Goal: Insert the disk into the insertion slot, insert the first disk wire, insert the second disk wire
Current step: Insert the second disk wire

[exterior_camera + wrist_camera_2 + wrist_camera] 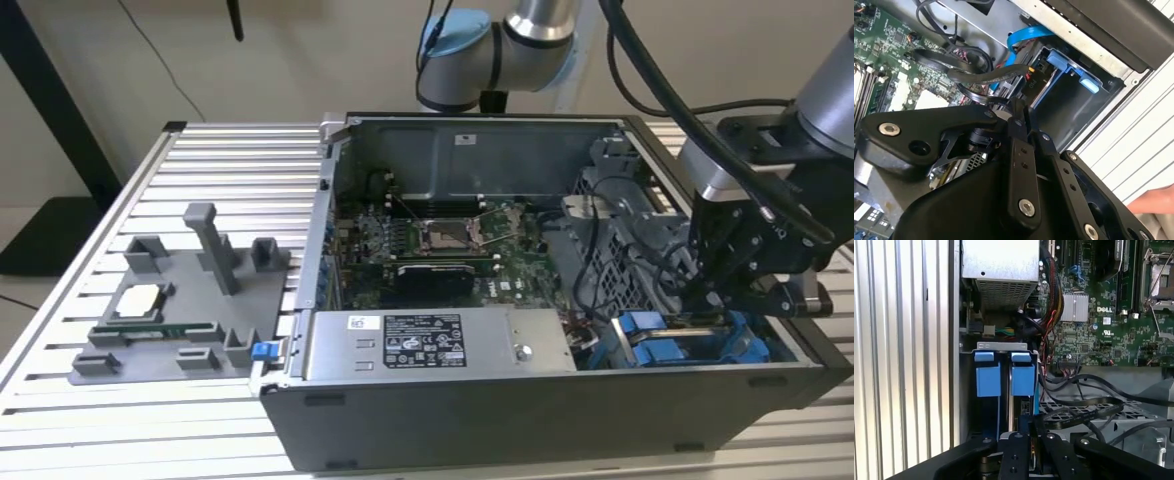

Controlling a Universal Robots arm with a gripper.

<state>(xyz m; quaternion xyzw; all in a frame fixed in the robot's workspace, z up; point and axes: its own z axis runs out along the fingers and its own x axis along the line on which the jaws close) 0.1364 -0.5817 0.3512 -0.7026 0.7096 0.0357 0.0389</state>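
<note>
While the arm reaches down from 2 o'clock in the exterior view, the hand (707, 300) sits low inside the open computer case (534, 420), at about 4 o'clock, over the near corner.

- Hand state: in both wrist views the black fingers (1014, 455) are drawn close together, and they appear to pinch the end of a black flat wire (984, 76). That wire loops away from the fingertips across the perforated grey cage (1079, 407). The contact itself is partly hidden by the fingers.
- Disk (1023, 380): seated in the insertion slot (1001, 346), with blue carrier tabs showing side by side inside the grey sheet-metal bay. A strip of the silver body shows between the blue parts of the frame. In the second wrist view the hand (1018, 107) hangs just beside the slot's open end, where the blue trim (1074, 67) juts out.
- A blue ribbon cable (1024, 37) curves down toward the bay, near the black wire; I cannot tell where it ends.
- Power-supply box (441, 340): at 6 o'clock in the exterior view, just beside the bay. The motherboard (441, 240) lies at the centre of the case.
- Counter (200, 160): slatted metal. At 9 o'clock, right beside the case, is a grey fixture tray (187, 320) holding a processor chip (140, 300) and a memory stick (154, 330).
</note>
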